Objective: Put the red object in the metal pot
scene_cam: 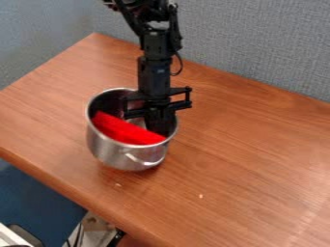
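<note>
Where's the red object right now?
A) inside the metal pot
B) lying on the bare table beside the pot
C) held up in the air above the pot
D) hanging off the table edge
A: the red object lies inside the metal pot, below its rim.

Wooden table (245, 154), metal pot (123, 150) on it

I read this as a lab or office test corner rather than a home: my black robot arm (153, 48) works over a plain reddish-brown wooden tabletop (245, 145). Behind it stands a grey-blue fabric-textured partition wall (258, 39).
</note>
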`<control>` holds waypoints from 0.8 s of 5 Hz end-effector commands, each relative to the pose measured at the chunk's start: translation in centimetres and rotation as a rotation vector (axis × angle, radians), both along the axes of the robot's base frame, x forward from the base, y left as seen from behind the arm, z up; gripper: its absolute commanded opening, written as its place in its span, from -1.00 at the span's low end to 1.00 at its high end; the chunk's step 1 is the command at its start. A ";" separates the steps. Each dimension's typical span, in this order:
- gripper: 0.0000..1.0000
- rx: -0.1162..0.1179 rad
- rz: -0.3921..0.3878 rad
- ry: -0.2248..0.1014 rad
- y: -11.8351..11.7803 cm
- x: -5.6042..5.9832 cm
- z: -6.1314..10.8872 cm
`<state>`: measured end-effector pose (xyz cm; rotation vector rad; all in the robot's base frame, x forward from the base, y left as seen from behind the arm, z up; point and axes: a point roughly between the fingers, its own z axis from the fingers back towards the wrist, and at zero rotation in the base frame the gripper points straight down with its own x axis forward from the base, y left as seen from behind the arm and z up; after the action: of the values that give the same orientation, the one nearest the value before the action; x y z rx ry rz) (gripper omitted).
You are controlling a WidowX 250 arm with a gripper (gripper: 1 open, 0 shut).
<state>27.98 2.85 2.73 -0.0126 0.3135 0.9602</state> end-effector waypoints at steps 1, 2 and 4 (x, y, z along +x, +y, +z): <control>-1.00 -0.007 -0.030 -0.074 -0.2 -1.1 -0.2; -1.00 -0.002 -0.084 -0.069 0.8 -0.5 1.1; -1.00 -0.026 -0.162 -0.063 3.0 0.5 4.9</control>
<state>27.99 5.97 6.04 -0.0288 0.3270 0.8019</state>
